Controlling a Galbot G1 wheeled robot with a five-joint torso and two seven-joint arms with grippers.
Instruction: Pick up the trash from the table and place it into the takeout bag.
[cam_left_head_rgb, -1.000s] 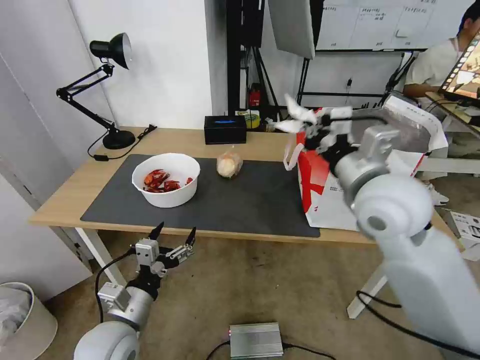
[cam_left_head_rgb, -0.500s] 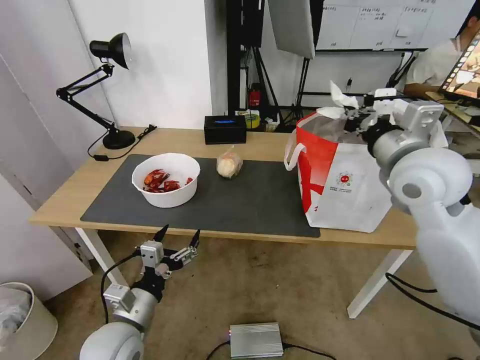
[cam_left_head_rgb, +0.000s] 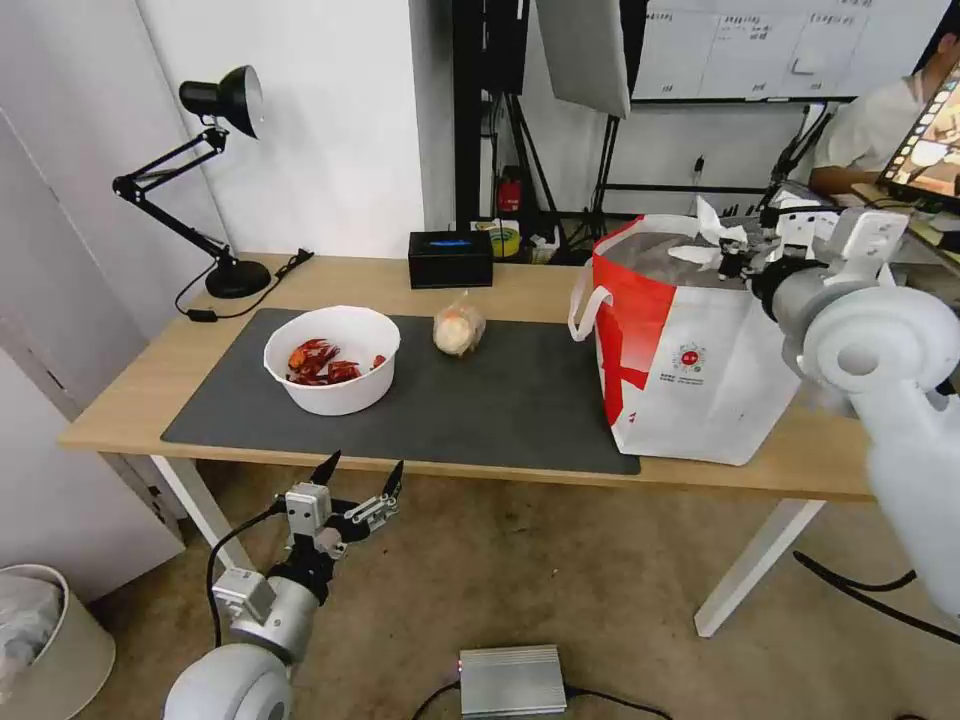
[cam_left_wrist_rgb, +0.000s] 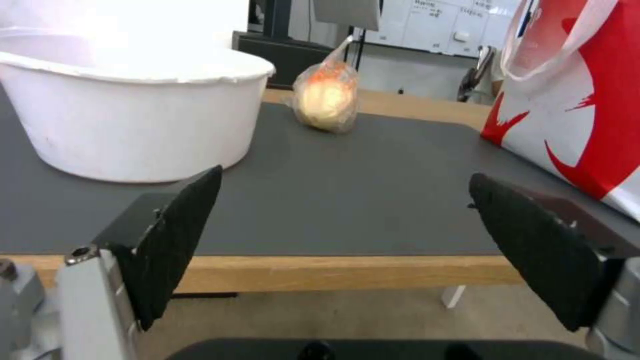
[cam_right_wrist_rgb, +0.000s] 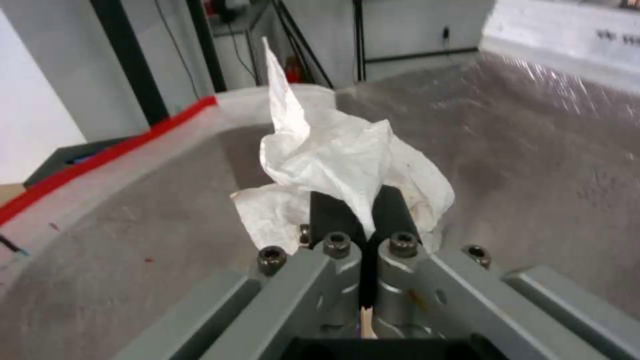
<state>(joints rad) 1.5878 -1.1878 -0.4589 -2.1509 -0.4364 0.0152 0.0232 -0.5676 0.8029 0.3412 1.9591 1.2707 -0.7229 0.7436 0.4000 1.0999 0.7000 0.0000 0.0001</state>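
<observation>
Lowered right tool pinches crumpled tissue over foil-lined bag.

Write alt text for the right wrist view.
The right gripper, shut on a crumpled white tissue, holds it over the open takeout bag, whose silver foil lining surrounds it. The bag's red rim runs along one side.

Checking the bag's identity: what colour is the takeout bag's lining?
Silver foil; the takeout bag's lining shows best in the right wrist view.
</observation>
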